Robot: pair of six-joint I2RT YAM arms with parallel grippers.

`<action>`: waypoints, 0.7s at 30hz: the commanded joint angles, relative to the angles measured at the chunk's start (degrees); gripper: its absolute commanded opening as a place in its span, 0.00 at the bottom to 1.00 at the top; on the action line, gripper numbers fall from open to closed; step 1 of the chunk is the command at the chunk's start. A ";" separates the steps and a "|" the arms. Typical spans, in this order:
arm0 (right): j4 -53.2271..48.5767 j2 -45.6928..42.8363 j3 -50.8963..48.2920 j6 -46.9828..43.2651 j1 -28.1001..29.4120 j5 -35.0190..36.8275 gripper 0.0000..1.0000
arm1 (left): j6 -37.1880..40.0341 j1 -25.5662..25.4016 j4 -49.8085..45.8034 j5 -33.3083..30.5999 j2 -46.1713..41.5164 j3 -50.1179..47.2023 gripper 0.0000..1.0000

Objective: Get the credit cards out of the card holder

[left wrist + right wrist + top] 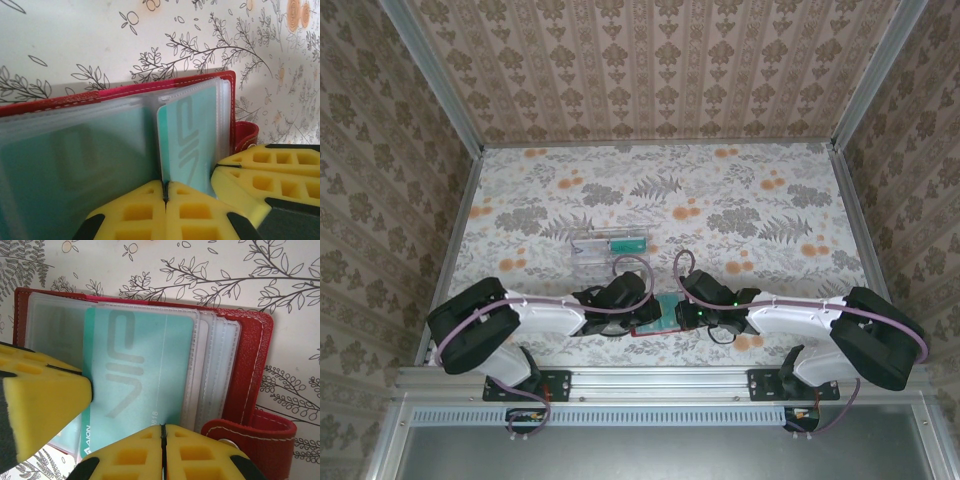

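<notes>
Teal, stiff, slick credit card (145, 365), sleeved in the red card holder (255, 350) on the worktop (720, 200): we are pinching its edge with the left end effector (165, 200), right end effector (161, 450) slightly open.

Top view from high at the near edge, looking down on table (740, 210), wrist views close-up, sharing the card holder (255, 355)

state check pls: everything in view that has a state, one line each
card holder, open, flat on the table, strap undone
teal card, in a clear sleeve, one edge poking out
left gripper, shut, pads meeting at the teal card's edge
right gripper, slightly open at the card holder's near edge
clear tray, on the table beyond the arms, something green inside
</notes>
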 commanded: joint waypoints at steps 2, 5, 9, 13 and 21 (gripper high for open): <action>-2.22 0.71 -1.70 0.98 0.35 1.66 0.11 | 0.28 -0.23 -3.21 -0.87 -2.78 -1.23 0.00; -2.32 0.84 -1.86 1.13 0.30 2.10 0.11 | 0.11 0.16 -3.54 -1.05 -4.10 -2.32 0.00; -2.24 0.97 -1.93 1.19 0.30 2.11 0.11 | 0.20 0.46 -4.07 -1.20 -5.20 -3.28 0.00; -2.41 0.97 -1.92 1.17 0.26 2.20 0.11 | 0.28 0.74 -4.32 -1.28 -6.03 -4.15 0.00; -3.07 0.77 -1.92 1.30 0.26 2.61 0.11 | 0.92 1.77 -7.03 -1.36 -9.60 -5.73 0.00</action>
